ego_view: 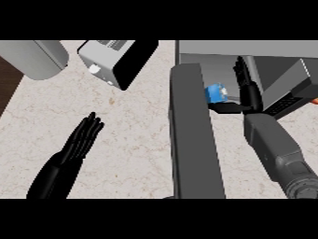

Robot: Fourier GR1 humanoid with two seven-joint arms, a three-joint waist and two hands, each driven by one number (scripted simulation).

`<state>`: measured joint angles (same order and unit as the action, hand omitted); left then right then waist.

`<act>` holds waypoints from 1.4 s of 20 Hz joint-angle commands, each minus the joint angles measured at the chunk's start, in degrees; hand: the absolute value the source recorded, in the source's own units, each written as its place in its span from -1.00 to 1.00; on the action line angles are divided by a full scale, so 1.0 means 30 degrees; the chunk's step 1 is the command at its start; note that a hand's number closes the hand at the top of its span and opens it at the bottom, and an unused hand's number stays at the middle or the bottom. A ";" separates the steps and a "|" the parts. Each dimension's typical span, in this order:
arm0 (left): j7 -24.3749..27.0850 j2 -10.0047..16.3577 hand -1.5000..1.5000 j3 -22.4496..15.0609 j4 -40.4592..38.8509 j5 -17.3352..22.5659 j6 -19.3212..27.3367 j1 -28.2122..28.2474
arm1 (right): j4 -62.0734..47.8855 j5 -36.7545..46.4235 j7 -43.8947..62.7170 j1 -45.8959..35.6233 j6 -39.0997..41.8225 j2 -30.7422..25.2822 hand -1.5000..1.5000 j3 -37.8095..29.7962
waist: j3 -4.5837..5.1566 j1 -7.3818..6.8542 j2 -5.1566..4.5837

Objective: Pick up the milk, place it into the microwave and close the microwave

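**At the microwave's mouth: milk inside, door wide open**

Inside the open cavity, the right hand [247,88] stands on edge with its fingers stretched straight toward the back wall. None of them curl round anything, so I read it as released. Its grey forearm comes in from the lower right corner and climbs steeply to the opening.

The milk [217,92], a small blue and white carton, sits just to the left of the palm, within the microwave [271,53]. Whether palm and carton touch I cannot tell.

The placing looks done, which leaves 2 moves: withdraw, then shut. The hand should draw straight back along the forearm's own line and keep off the carton, since a sideways brush could tip it. Only when the fingers are outside the frame should the door [192,140] be swung. That door is the long dark slab reaching down the middle of the view, to the left of the forearm. A push on its far face near the free end would likely carry it round.

Further out, the left hand [79,140] rests open at the lower left, fingers straight, over the pale counter [134,154]. A grey box with a black panel [109,60] stands near the top, well apart from the task.
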<state>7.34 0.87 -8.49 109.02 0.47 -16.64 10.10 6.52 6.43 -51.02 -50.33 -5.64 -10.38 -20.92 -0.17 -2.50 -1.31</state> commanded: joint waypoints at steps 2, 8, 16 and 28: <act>-0.0723 0.0393 1.00 -0.1200 -0.0298 -0.0386 -0.0902 -0.0289 | 0.0584 -0.0360 -0.0608 0.1122 0.1200 0.0514 -1.00 -0.0060 | 0.0034 0.0479 0.0313; 0.0755 0.0650 1.00 -0.1525 -0.3044 -0.2161 -0.1088 -0.2053 | 0.2194 -0.0040 -0.1263 0.3220 0.2493 0.0375 -1.00 0.0919 | 0.0069 0.1007 0.0501; -0.0181 -0.0103 1.00 -0.2959 -0.4743 -0.4018 -0.0144 -0.3422 | 0.7492 -0.0427 0.0041 0.7092 0.2881 0.1447 -1.00 0.2298 | 0.0103 0.1461 0.0676; 0.1437 -0.0286 1.00 -0.7865 -1.1862 -0.3078 0.1720 -0.6153 | 1.7915 -0.1252 0.2048 1.5041 0.4641 0.1270 -1.00 0.4112 | 0.0127 0.1820 0.0601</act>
<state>10.46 0.25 -26.27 78.21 -10.30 -14.06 -7.22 49.45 3.47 -47.63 -12.63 7.97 -8.26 -10.62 0.18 2.79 0.55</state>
